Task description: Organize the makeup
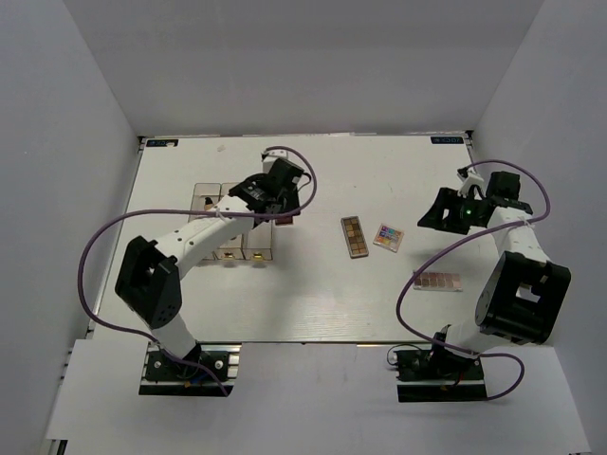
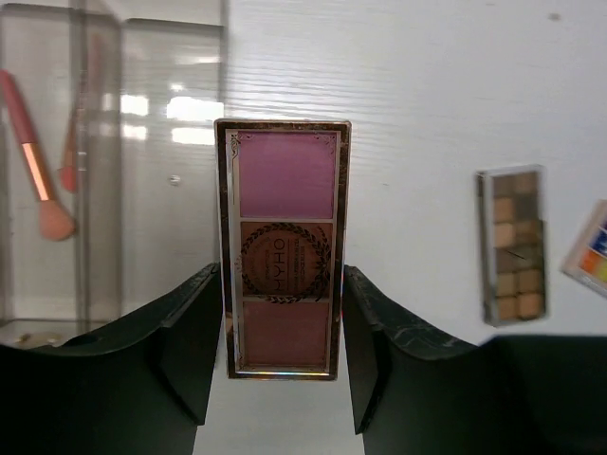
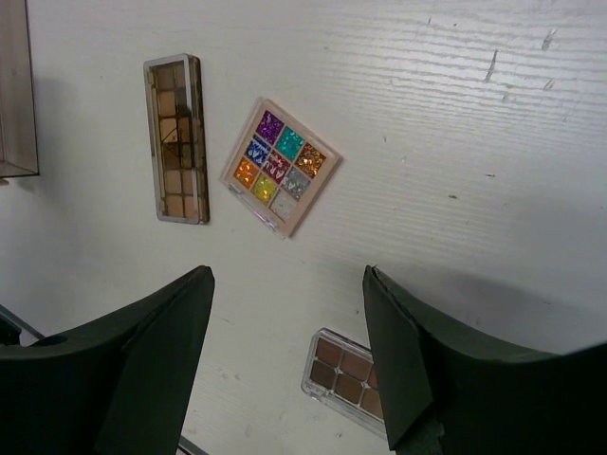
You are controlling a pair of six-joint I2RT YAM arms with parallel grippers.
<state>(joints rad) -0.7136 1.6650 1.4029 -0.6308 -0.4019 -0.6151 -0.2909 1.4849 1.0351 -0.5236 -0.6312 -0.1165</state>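
Observation:
My left gripper (image 2: 282, 275) is shut on a pink palette (image 2: 283, 190), its fingers pressed against the two long edges. In the top view this gripper (image 1: 282, 216) sits at the right end of the clear organizer (image 1: 232, 227). Orange-pink sticks (image 2: 38, 175) lie inside the organizer (image 2: 123, 190). A long beige palette (image 1: 356, 237), a multicolour palette (image 1: 388, 237) and a mauve palette (image 1: 437, 281) lie flat on the table. My right gripper (image 3: 286, 284) hangs open and holds nothing. It is above the table, with the mauve palette (image 3: 346, 374) below it and the multicolour palette (image 3: 280, 166) ahead.
The white table (image 1: 313, 303) is walled in by grey panels on the left, back and right. The beige palette (image 3: 175, 137) lies left of the multicolour one in the right wrist view. Purple cables loop beside both arms.

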